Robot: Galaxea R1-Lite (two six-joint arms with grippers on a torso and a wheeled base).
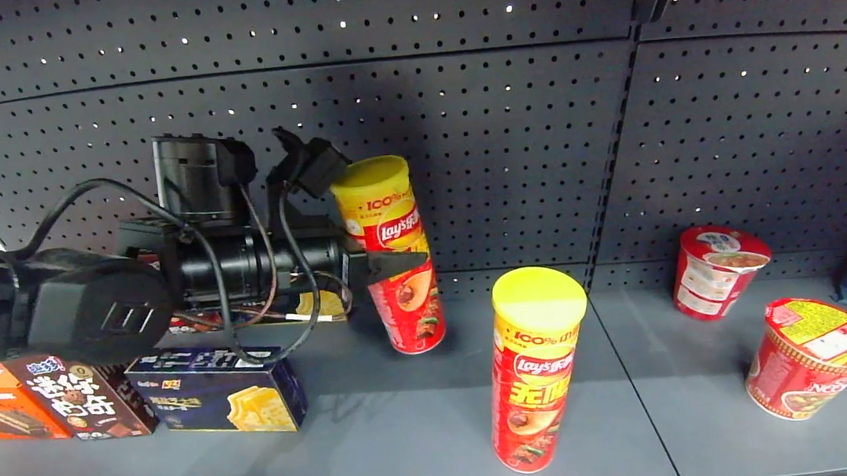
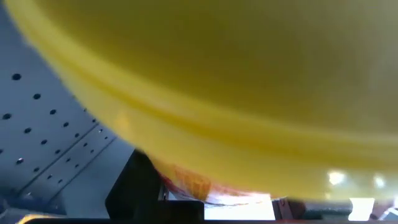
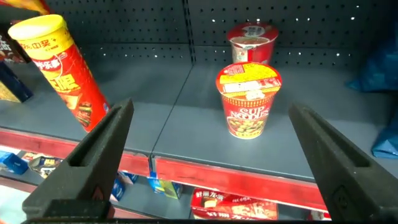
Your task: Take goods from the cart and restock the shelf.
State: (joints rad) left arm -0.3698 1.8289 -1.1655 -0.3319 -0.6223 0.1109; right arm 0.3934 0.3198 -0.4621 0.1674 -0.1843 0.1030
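The left gripper [image 1: 395,260] is closed around a chips can [image 1: 378,196] and holds it slightly tilted, behind and left of the standing can [image 1: 538,366] on the shelf [image 1: 410,431], probably to start a 2nd row. The right gripper [image 3: 210,107] is wide open and empty.

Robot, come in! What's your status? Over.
Left gripper shut on chip can, tilted near back panel. Right gripper open, empty. Second chip can stands apart, in front.

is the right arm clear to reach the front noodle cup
Probably yes: the right gripper is open and faces the front noodle cup, nothing between them; the other noodle cup stands behind it, the front chip can well aside.
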